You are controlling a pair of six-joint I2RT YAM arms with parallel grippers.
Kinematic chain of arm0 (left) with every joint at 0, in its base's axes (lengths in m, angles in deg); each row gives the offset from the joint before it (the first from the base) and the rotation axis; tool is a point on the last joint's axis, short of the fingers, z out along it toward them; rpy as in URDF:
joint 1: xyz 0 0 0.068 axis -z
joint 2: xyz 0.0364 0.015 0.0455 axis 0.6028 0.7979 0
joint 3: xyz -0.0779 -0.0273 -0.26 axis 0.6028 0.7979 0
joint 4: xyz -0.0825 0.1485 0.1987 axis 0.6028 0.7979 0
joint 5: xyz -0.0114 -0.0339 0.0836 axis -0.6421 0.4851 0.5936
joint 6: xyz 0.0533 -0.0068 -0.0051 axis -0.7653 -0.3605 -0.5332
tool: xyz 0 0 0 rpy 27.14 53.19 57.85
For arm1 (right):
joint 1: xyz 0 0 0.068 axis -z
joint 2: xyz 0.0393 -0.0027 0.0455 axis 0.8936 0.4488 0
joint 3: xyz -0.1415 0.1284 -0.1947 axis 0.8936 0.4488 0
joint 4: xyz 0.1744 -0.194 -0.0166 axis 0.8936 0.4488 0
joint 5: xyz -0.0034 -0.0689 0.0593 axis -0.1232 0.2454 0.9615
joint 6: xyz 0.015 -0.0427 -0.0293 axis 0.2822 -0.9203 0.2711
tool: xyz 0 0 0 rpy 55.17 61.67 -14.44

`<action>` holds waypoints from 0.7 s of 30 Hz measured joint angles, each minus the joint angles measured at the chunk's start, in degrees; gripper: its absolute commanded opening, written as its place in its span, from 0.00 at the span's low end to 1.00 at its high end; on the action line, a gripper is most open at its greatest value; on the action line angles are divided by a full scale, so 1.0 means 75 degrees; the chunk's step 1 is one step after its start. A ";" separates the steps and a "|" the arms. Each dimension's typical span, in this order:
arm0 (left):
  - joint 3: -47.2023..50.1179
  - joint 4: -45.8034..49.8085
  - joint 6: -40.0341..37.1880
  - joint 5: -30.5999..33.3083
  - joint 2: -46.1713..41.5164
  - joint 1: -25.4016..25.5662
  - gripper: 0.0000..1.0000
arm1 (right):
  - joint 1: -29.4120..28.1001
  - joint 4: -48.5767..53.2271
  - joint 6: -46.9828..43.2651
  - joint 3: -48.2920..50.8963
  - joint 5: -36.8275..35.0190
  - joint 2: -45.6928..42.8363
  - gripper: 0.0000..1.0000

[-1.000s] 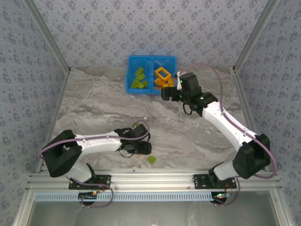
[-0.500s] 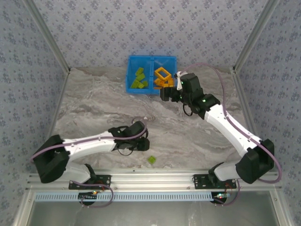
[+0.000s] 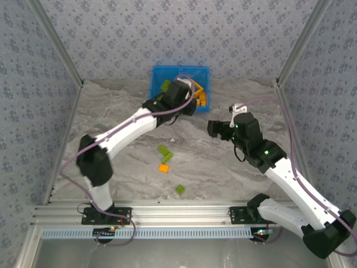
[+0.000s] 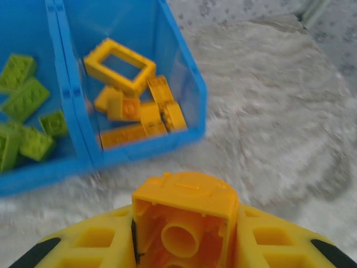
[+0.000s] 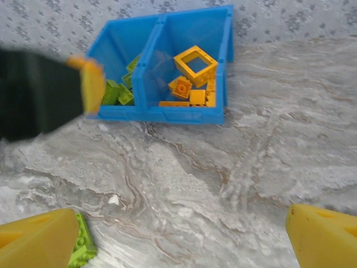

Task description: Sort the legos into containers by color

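Observation:
My left gripper (image 3: pixel 179 94) (image 4: pixel 184 223) is shut on an orange brick (image 4: pixel 187 215) and hangs at the near wall of the blue bin (image 3: pixel 181 68) (image 4: pixel 181 78). Green legos (image 4: pixel 25 97) lie in the bin's left compartment. Orange legos (image 4: pixel 139 114) and the hollow orange frame (image 4: pixel 120 67) lie in its right compartment. My right gripper (image 3: pixel 214 128) (image 5: pixel 178 234) stands open over bare table, nothing between its fingers. A green brick (image 5: pixel 83 245) lies on the table well below it, to the left. On the table lie green bricks (image 3: pixel 164 152), one orange brick (image 3: pixel 163 168) and another green brick (image 3: pixel 179 189).
The bin (image 5: pixel 167 114) stands at the back middle against the patterned wall. The left arm (image 3: pixel 122 134) stretches diagonally over the left half of the table. Metal frame posts rise at both back corners. The near edge has a rail (image 3: pixel 178 212).
The left arm swung from the table's front up to the bin, its gripper closing on an orange brick. The right arm drew back from the bin toward the middle right.

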 measured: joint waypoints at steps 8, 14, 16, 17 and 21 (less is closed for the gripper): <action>-0.5412 0.0761 -0.0801 -0.0006 0.4272 -0.0612 0.32 | 0.0000 0.0472 0.0154 0.0344 -0.0271 -0.0801 0.99; -0.6997 0.1061 -0.0825 -0.0230 0.5878 -0.0749 0.35 | 0.0000 0.0484 0.0169 0.0367 -0.0283 -0.0848 1.00; -0.6994 0.1096 -0.0799 -0.0338 0.6062 -0.0761 0.37 | 0.0000 0.0490 0.0195 0.0367 -0.0251 -0.0854 0.99; -0.6988 0.1096 -0.0793 -0.0382 0.6135 -0.0761 0.40 | 0.0000 0.0493 0.0201 0.0370 -0.0227 -0.0857 0.99; -0.6968 0.1090 -0.0644 -0.0493 0.6216 -0.0752 0.57 | 0.0000 0.0504 0.0254 0.0373 -0.0152 -0.0901 0.99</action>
